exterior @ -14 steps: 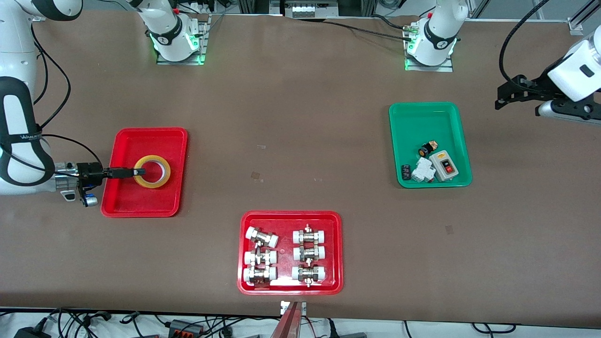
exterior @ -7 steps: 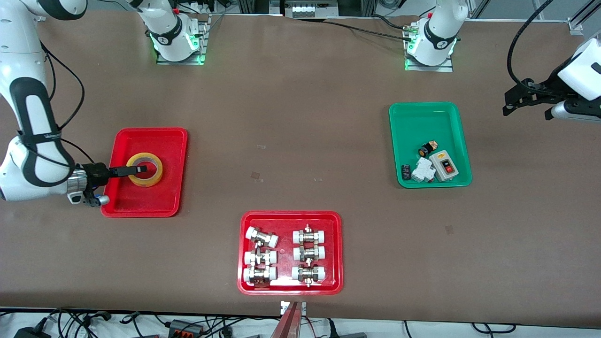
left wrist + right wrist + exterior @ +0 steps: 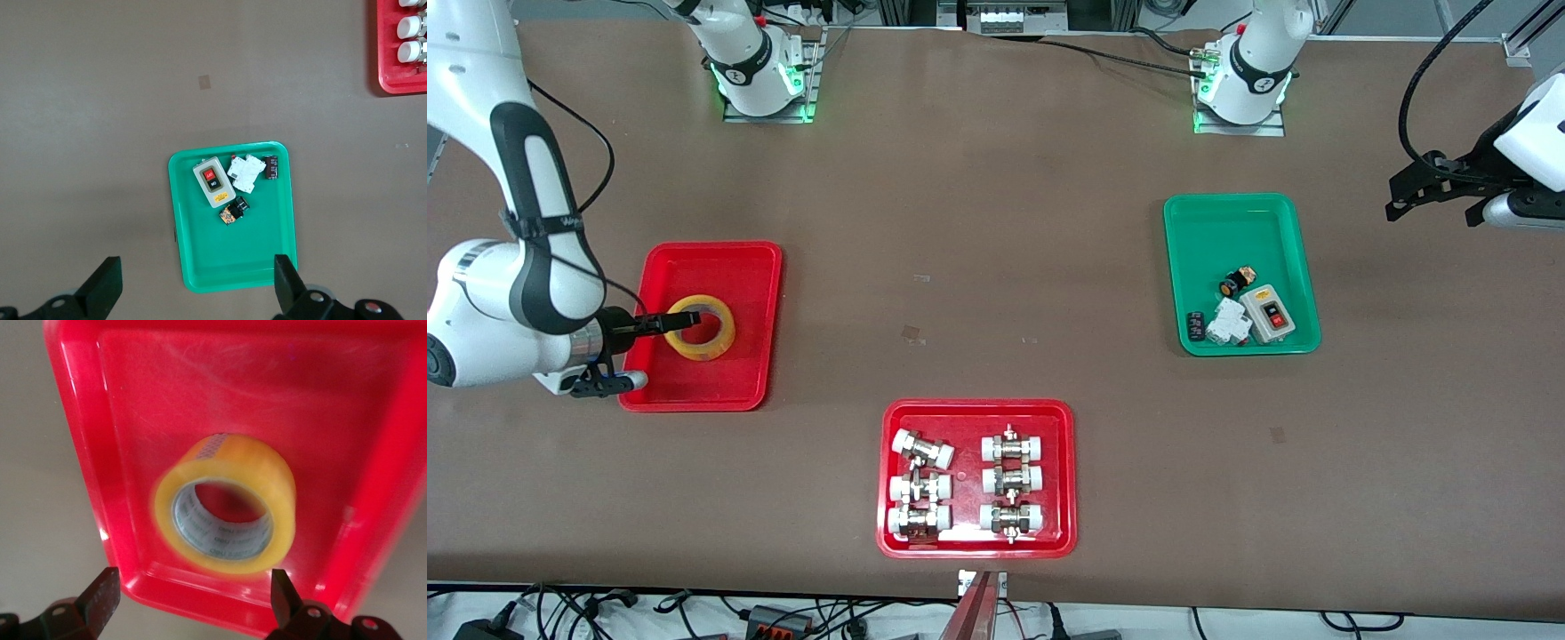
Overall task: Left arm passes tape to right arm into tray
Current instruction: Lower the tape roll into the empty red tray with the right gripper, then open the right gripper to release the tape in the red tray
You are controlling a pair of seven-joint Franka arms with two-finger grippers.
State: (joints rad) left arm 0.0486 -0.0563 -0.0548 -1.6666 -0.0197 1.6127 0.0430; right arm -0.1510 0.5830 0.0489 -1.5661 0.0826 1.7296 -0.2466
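The tape [image 3: 704, 348], a yellowish roll with a large hole, lies flat in the plain red tray [image 3: 711, 267] at the right arm's end of the table. My right gripper [image 3: 669, 322] is low over the tray's rim beside the tape. In the right wrist view it [image 3: 193, 587] is open, with the tape [image 3: 247, 457] lying free in the tray [image 3: 133, 420] ahead of the fingertips. My left gripper [image 3: 1400, 196] is open and empty, up in the air over the table at the left arm's end. In the left wrist view it [image 3: 195, 283] looks down on the green tray.
A green tray [image 3: 1232, 231] with a switch box and small parts lies toward the left arm's end; it also shows in the left wrist view [image 3: 233, 260]. A red tray [image 3: 978, 404] with several white-capped metal fittings lies near the front camera.
The right gripper slid the tape toward the right arm's end of the tray, then opened off it while the arm rose. The left gripper drew away toward its own end.
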